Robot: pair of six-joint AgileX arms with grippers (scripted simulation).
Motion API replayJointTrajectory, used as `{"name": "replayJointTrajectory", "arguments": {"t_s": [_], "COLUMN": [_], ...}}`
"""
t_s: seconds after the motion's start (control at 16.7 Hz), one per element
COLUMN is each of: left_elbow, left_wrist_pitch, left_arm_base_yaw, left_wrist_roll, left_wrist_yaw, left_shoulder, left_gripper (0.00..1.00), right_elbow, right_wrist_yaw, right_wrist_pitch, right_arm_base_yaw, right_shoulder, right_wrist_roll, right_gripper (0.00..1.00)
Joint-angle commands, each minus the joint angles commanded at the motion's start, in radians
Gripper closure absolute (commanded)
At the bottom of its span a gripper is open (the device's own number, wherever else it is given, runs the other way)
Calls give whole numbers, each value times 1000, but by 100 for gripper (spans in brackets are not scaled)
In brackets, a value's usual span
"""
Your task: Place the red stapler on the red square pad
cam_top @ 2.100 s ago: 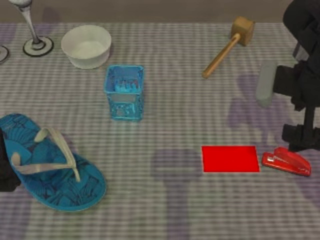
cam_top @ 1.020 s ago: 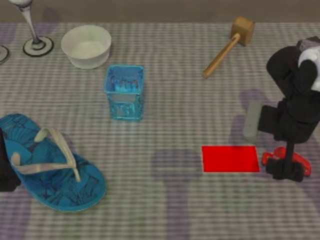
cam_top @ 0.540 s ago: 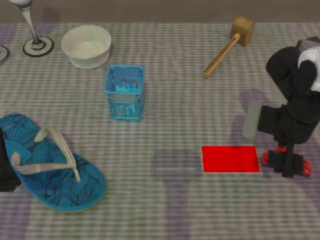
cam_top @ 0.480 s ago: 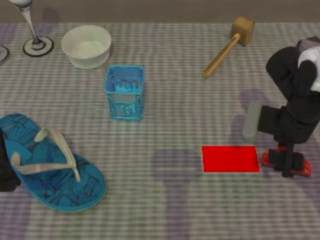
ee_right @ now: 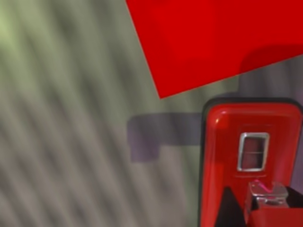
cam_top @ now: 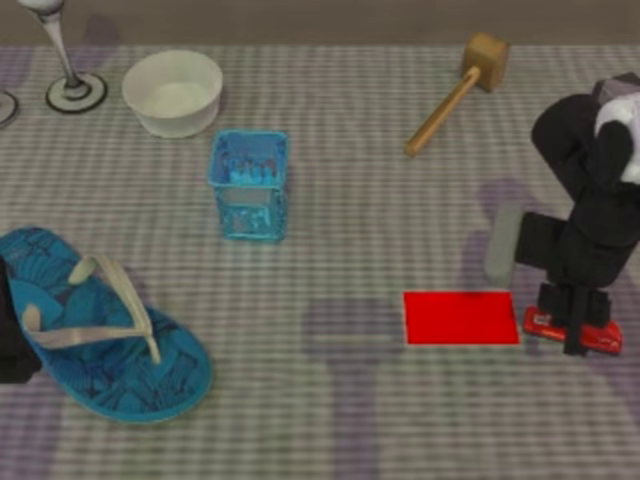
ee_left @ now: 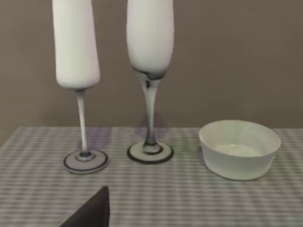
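Observation:
The red stapler [cam_top: 604, 339] lies on the checked cloth just right of the red square pad [cam_top: 460, 318], clear of it. My right gripper [cam_top: 575, 322] is down over the stapler's middle, closed on it, one finger on each side; only the stapler's two ends show past it. In the right wrist view the stapler [ee_right: 253, 156] is very close, with a corner of the pad [ee_right: 213, 38] just beyond it. My left gripper [cam_top: 8, 345] stays parked at the table's left edge.
A blue flip-flop [cam_top: 100, 320] lies front left. A blue basket [cam_top: 249, 185] stands mid-left, with a white bowl [cam_top: 173, 92] and wine glasses [cam_top: 70, 75] at the back left. A wooden mallet [cam_top: 455, 95] lies back right, behind the pad.
My right arm swung in from the right edge and came down over the stapler, its fingers closing on it. Stapler and pad have not moved.

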State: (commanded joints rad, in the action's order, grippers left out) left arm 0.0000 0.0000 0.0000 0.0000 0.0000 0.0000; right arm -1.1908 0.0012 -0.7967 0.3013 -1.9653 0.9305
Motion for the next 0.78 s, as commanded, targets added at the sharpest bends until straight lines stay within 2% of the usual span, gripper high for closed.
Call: {"name": "replayJointTrajectory", "arguments": {"t_s": [0.48,0.78], "left_elbow": [0,0], "left_wrist_pitch": [0,0], "left_arm_base_yaw": [0,0], "left_wrist_roll": [0,0], "left_wrist_yaw": [0,0], "left_shoulder": [0,0], "left_gripper": [0,0], "right_elbow": [-15,-146], "right_wrist_yaw": [0,-2], "right_wrist_pitch": [-17,-223], "right_arm_base_yaw": [0,2], "right_shoulder": [4,67], "right_wrist_roll": [2,4], "right_gripper": [100,100]}}
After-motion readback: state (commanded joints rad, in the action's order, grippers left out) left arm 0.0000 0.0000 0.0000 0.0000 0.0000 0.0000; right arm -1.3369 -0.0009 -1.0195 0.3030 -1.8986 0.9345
